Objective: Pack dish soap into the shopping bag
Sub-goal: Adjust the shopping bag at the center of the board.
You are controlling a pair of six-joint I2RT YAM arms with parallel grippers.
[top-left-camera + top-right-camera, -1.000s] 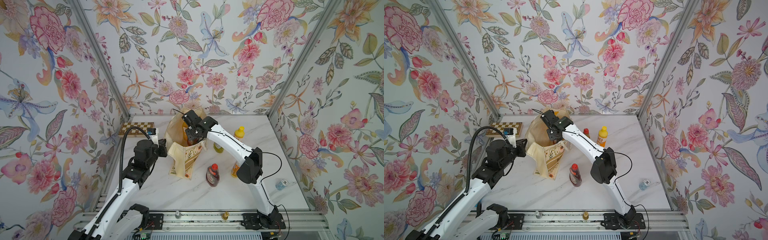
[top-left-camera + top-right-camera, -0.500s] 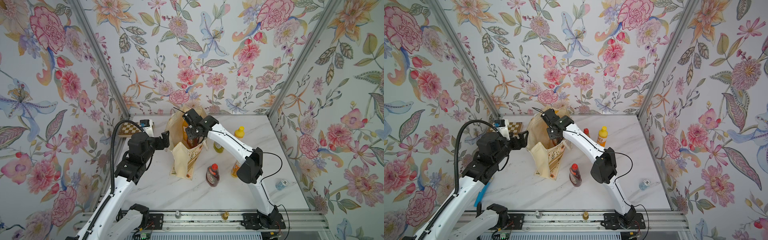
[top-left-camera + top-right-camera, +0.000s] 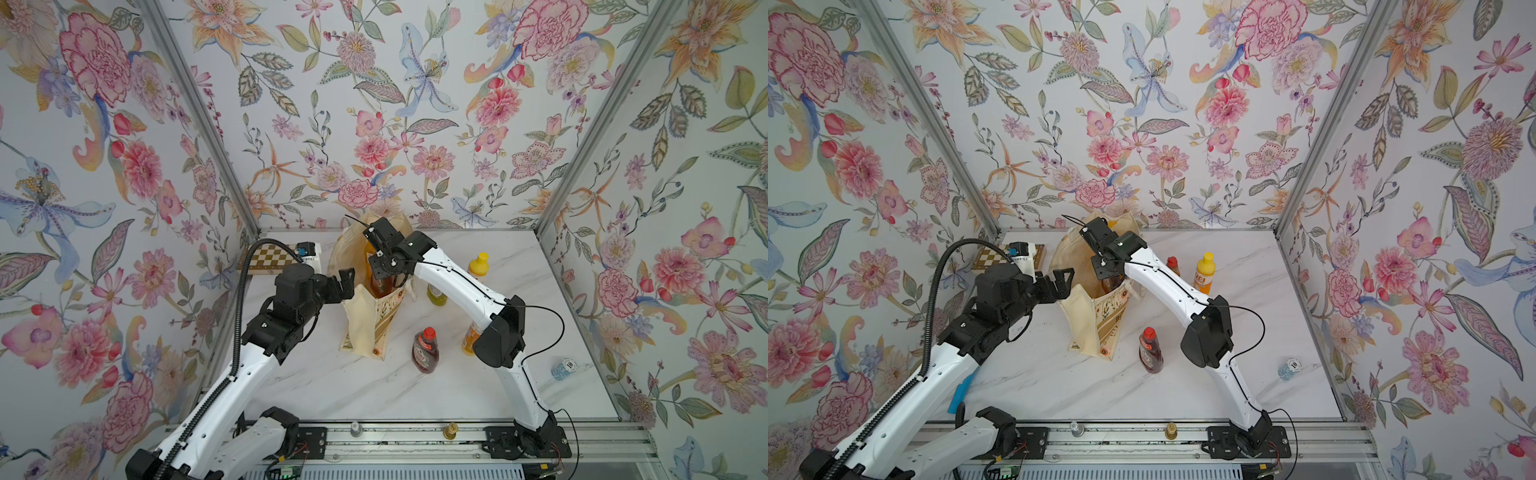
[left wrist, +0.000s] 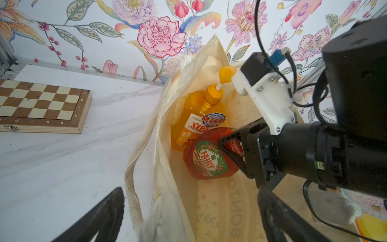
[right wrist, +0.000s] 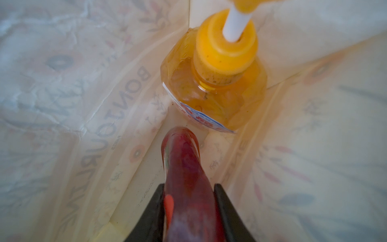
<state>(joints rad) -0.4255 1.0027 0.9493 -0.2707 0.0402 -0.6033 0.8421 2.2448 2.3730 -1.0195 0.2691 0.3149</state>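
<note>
My right claw (image 5: 189, 209) reaches down into the shopping bag (image 3: 365, 328) and pinches a dark-red Fairy bottle (image 4: 209, 161) near its cap end. The bottle is tilted, and I cannot tell whether its base touches the bag's floor. The tall orange pump bottle (image 4: 194, 121) stands in a corner of the bag, just beside the bottle I hold. My left claw (image 3: 344, 284) is spread wide and empty, just beside the bag's open rim on the chessboard (image 3: 270, 259) side. Outside the bag on the tabletop (image 3: 332, 386), a second dark-red bottle (image 3: 424, 351) stands near the bag's foot. An orange yellow-capped bottle (image 3: 478, 266) stands nearer the back wall. An olive-green bottle (image 3: 436, 294) sits partly behind my right arm.
</note>
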